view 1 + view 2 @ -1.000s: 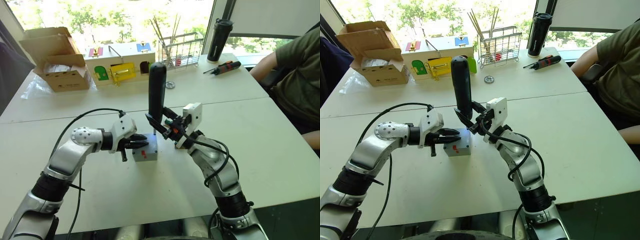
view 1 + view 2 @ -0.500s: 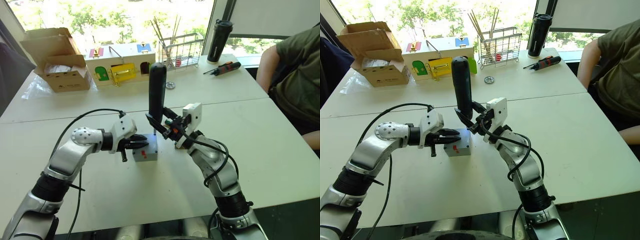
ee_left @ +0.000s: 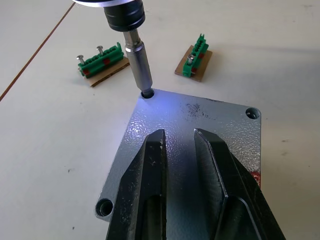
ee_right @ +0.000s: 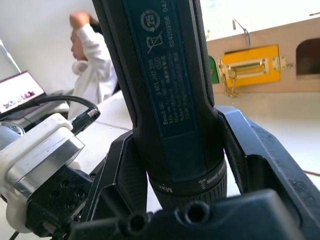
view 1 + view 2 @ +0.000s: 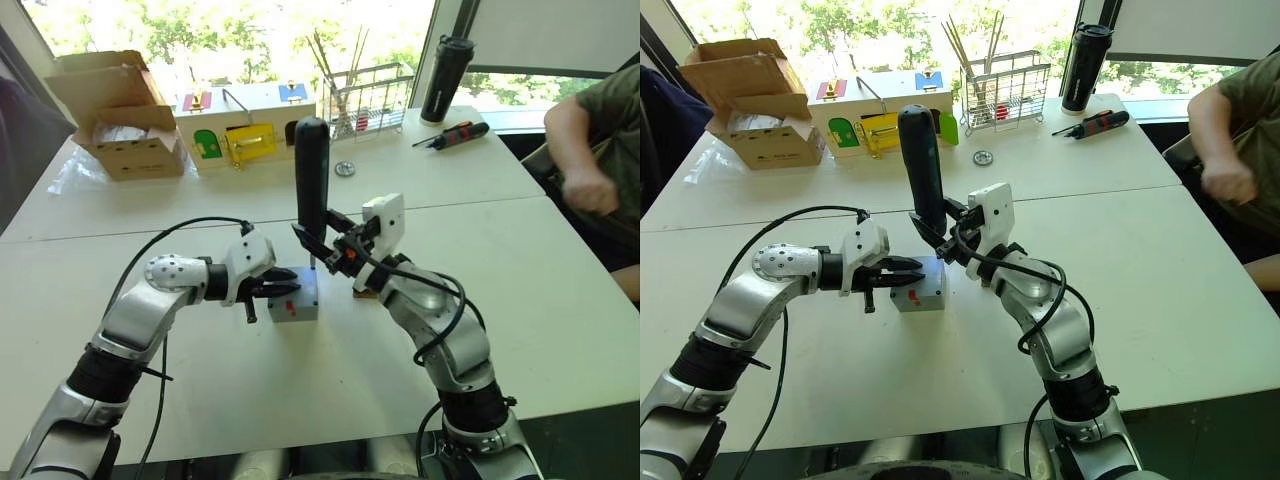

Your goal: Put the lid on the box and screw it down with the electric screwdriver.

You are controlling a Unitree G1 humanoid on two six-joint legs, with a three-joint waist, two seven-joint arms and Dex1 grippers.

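White tables [image 5: 560, 290] fill the room under a bright window, and on the near one the box [image 5: 294, 306] sits with the lid [image 3: 190, 145] already on it.

Right gripper [image 5: 325, 243] is clamped around the lower body of the electric screwdriver [image 5: 311, 180], its two fingers pressed against either side of the barrel. Left gripper [image 5: 281, 288] reaches in from the left with its fingers [image 3: 145, 185] close together and laid over the lid, seemingly pinning it; whether they actually pinch anything I cannot tell.

The screwdriver stands nearly upright, long axis vertical, handle up and bit [image 3: 138, 65] down, tilted slightly. Its tip sits in the lid's far corner hole [image 3: 147, 93], lit by the tool's own lamp.

Risks, as I judge them: that tilt could make the bit cam out or drive the screw crooked. Torque might spin the lid and box if the left gripper's hold-down is light. Two green terminal blocks [image 3: 102, 61] lie just beyond that corner (close enough to be knocked if the tool skids).
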